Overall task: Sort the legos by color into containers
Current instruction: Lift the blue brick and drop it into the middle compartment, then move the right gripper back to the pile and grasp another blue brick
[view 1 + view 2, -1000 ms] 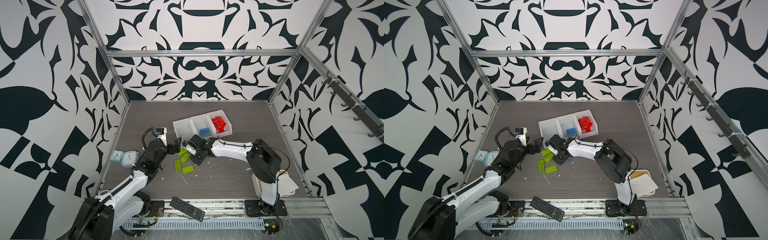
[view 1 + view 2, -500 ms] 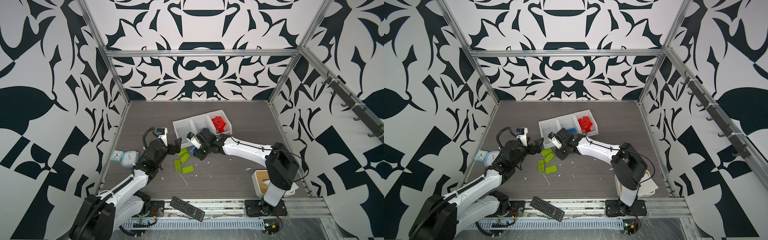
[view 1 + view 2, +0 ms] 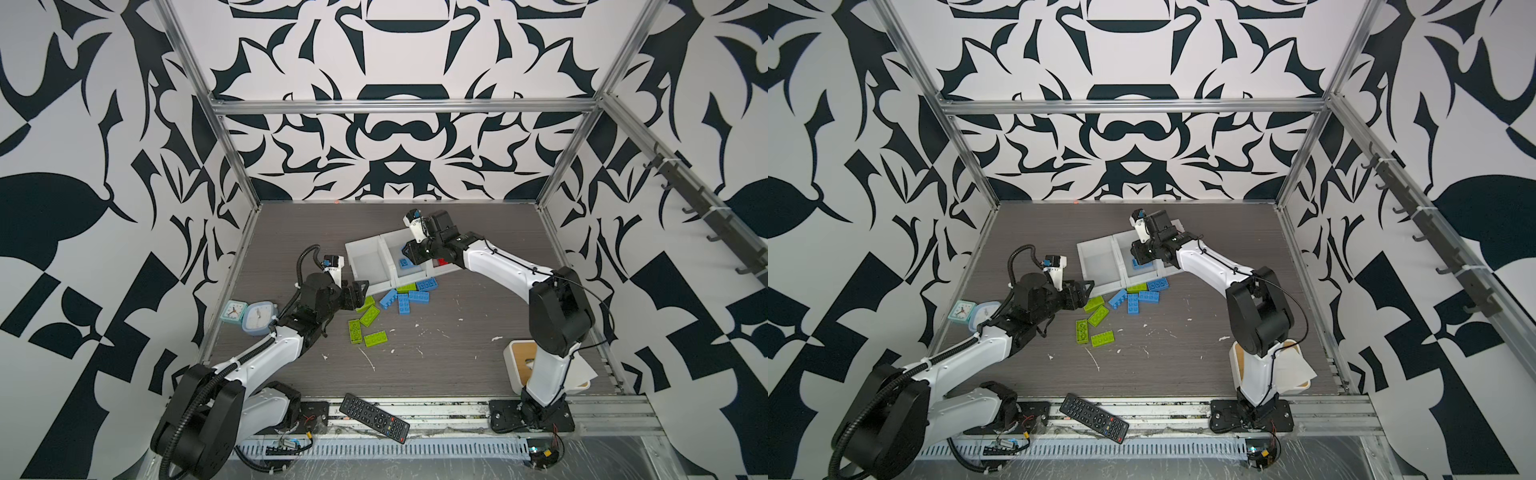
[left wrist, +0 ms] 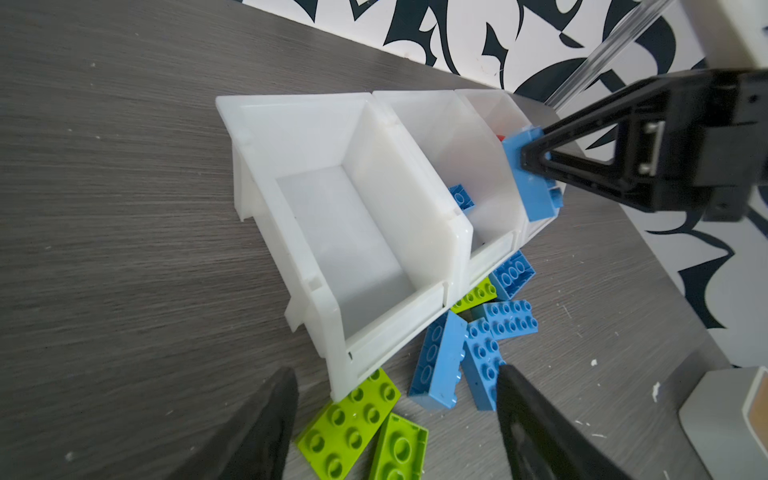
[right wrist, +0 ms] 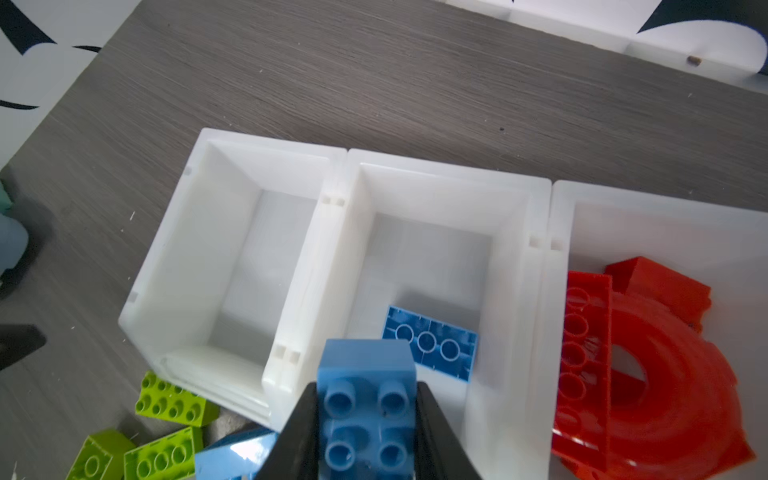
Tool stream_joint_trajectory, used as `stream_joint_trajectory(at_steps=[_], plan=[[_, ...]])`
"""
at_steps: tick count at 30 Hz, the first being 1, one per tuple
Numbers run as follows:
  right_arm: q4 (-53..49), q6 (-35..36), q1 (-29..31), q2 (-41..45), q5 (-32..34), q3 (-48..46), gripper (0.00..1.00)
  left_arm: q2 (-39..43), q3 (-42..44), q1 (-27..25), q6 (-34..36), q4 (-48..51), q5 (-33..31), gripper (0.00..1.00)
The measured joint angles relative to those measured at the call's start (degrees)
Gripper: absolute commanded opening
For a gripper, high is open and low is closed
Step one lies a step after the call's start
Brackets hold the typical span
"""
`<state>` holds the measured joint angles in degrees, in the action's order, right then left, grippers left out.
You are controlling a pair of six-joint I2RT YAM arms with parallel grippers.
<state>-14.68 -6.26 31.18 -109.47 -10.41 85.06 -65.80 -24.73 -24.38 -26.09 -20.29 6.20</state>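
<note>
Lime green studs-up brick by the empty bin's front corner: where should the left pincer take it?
Take the lime green brick across its long side walls, from above: it lies flat, studs up. The empty bin crowds one long side and an upturned green brick lies along the other, so the left pincer probably has little room.

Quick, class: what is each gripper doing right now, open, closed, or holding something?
Left gripper: open, nothing between the jaws.
Right gripper: closed on a blue brick, above the middle bin.
</note>
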Motion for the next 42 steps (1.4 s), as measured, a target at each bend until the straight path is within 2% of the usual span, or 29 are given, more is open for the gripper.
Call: stream_joint_trajectory(at_steps=[5,10,16,20,24,30,36,42], plan=[[0.2,0.0,-0.8,-4.3,-0.7,2.8,0.25,-1.9,-0.2,0.1,-3.5,-0.1,3.3,0.78],[0.2,0.1,-1.1,-6.8,-1.0,4.1,0.29,-7.5,-1.6,0.8,-6.7,-0.1,5.7,0.84],[0.3,0.1,-1.2,-8.2,-1.0,4.7,0.52,-13.5,-3.3,1.7,-10.1,-1.2,7.6,0.84],[0.3,0.4,-1.2,-7.6,-1.2,4.7,0.56,-16.9,-4.8,1.7,-11.1,-4.0,9.4,0.84],[0.6,0.3,-1.2,-3.5,-2.2,0.9,0.58,-19.0,-5.4,2.0,-11.6,-6.4,10.2,0.84],[1.5,-1.7,-0.1,8.7,-2.6,-11.8,0.60,-21.9,-8.9,3.9,-11.6,-7.6,11.2,0.84],[1.0,-7.3,6.1,17.7,1.2,-22.6,0.60,-25.3,-12.1,4.9,-11.6,-9.4,12.2,0.84],[-0.1,-13.4,13.3,19.3,5.8,-27.9,0.60,-28.0,-13.6,5.4,-11.6,-11.2,13.7,0.84]])
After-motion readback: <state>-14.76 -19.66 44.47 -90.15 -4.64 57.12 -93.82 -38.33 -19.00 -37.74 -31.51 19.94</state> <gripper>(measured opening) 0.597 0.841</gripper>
